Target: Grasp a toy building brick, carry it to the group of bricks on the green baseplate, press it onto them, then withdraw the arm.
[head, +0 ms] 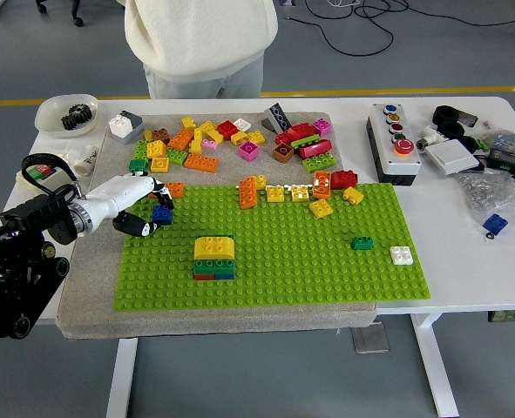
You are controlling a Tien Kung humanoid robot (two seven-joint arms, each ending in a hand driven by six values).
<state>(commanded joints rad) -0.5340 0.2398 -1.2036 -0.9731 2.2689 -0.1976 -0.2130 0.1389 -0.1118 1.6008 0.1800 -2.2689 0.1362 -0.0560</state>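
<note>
Nearest the table's front edge, a grey mat [91,318] carrying the green baseplate [327,270]. Toward 7 o'clock on that plate, the group of bricks [214,259]: a rounded yellow piece stacked on green, with blue and red showing at the foot. Off at 3 o'clock from the stack, well apart, a small green brick [362,243] and a white brick [402,254]. At 10 o'clock from the stack, over the plate's left edge, the left hand [137,209], white, on a black arm entering from the left, fingers curled and clamped on a blue brick [162,214] at the fingertips, still on the plate near its far-left corner. Just beyond the hand, an orange brick [177,189] at the plate's far edge. Farther along that edge, toward 12 and 1 o'clock, a row of orange, yellow and red bricks [305,191]. Beyond the plate, a loose pile of bricks [231,141] spread over the mat. At 2 o'clock, a button box [394,141] and assorted clutter [475,148]; at 10 o'clock, a white bowl [50,113] holding black gears. At the far side, a person [200,43] in a pale top standing at the table.
</note>
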